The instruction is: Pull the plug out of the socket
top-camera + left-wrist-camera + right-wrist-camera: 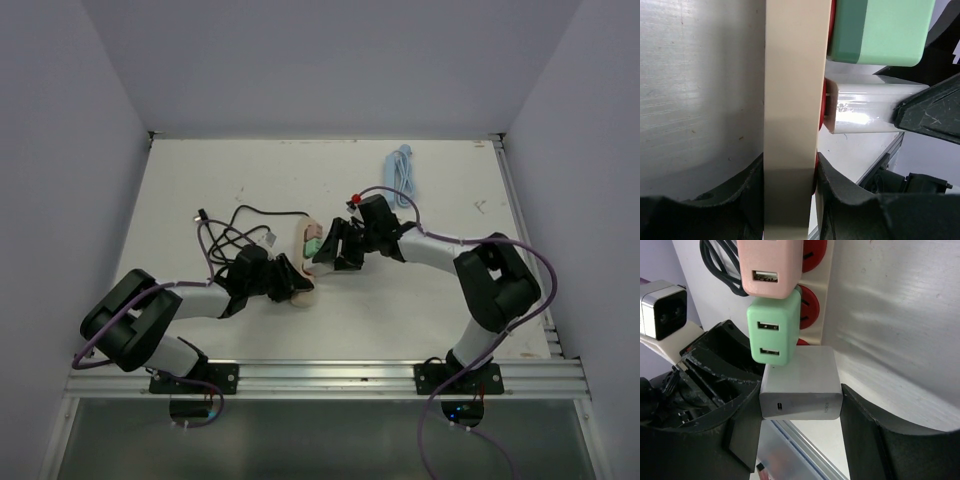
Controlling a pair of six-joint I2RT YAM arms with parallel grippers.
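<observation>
A cream socket strip (790, 100) with red outlets lies mid-table (299, 262). My left gripper (790, 176) is shut on its near end, one finger on each long side. A pink plug (770, 265), a green plug (772, 335) and a white plug (800, 382) stick out of the strip in a row. My right gripper (800, 405) is shut on the white plug, with its pads on the plug's two sides. In the left wrist view the white plug (865, 107) stands slightly off the strip's face, with thin metal pins showing in the gap.
A black cable (235, 225) lies coiled behind the strip on the left. A light blue cable bundle (402, 165) sits at the back right, with a small red item (356, 200) near it. The metal rail (330, 375) marks the table's near edge.
</observation>
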